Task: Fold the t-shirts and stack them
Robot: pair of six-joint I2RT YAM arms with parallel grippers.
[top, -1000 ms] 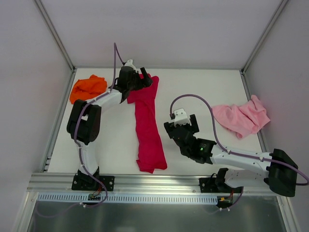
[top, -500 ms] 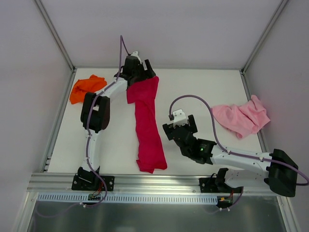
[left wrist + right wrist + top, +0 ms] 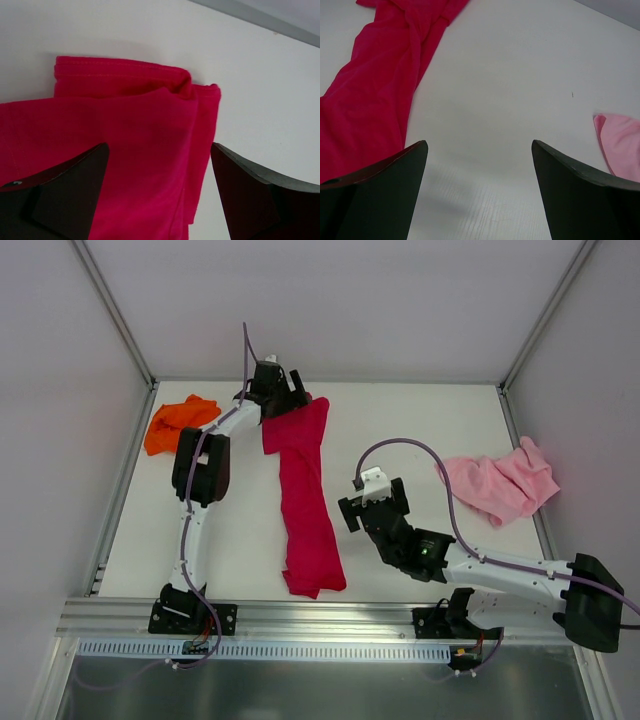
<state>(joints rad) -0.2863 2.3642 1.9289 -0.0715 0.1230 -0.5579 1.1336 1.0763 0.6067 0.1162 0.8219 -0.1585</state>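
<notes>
Three t-shirts lie apart on the worktop (image 3: 410, 420): the orange shirt (image 3: 178, 425) far left, the pink shirt (image 3: 500, 485) right, the crimson shirt (image 3: 305, 500) stretched long between. The left fingers (image 3: 60, 190) hang spread over the crimson shirt's far end; the right fingers (image 3: 375, 195), also spread, hold nothing. A shallow pinch might catch one layer, skewing the fold.

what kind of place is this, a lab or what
Probably a robotics lab test cell: a white table boxed in by plain panels on aluminium framing, two arms bolted at its edge, and three t-shirts laid out.
</notes>
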